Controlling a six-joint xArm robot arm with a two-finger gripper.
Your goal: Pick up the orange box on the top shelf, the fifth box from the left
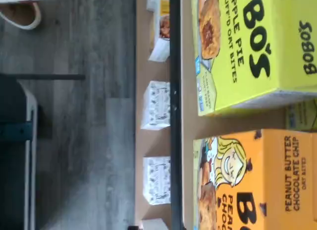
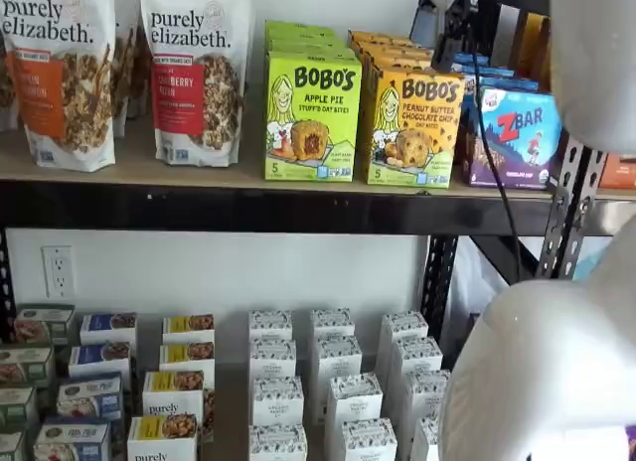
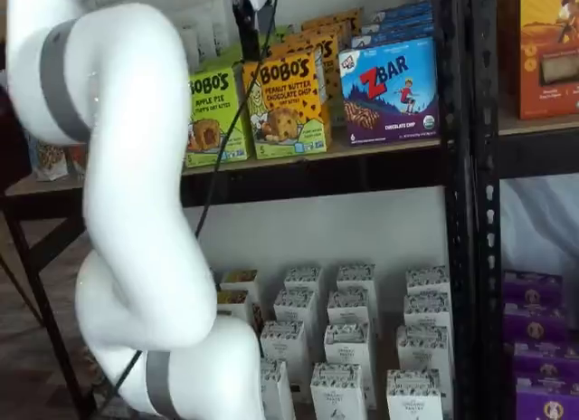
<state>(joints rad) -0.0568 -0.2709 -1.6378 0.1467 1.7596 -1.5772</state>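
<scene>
The orange box (image 2: 412, 128) stands at the front of a row of like boxes on the top shelf (image 2: 199, 173), between a lime-green Bobo's Apple Pie box (image 2: 311, 118) and a blue ZBar box (image 2: 517, 133). It shows in both shelf views (image 3: 288, 103) and fills a corner of the wrist view (image 1: 257, 183), beside the green box (image 1: 247, 46). My gripper (image 3: 246, 31) hangs from the view's top edge, in front of and above the orange row. Only dark fingers show, side-on, with no clear gap. Nothing is held.
Granola bags (image 2: 194, 74) stand left of the green box. The black front beam (image 1: 175, 111) runs under the boxes. Small white boxes (image 2: 333, 382) fill the lower shelf. A black upright (image 3: 461, 167) stands right of the ZBar box. My white arm (image 3: 127, 212) crosses the foreground.
</scene>
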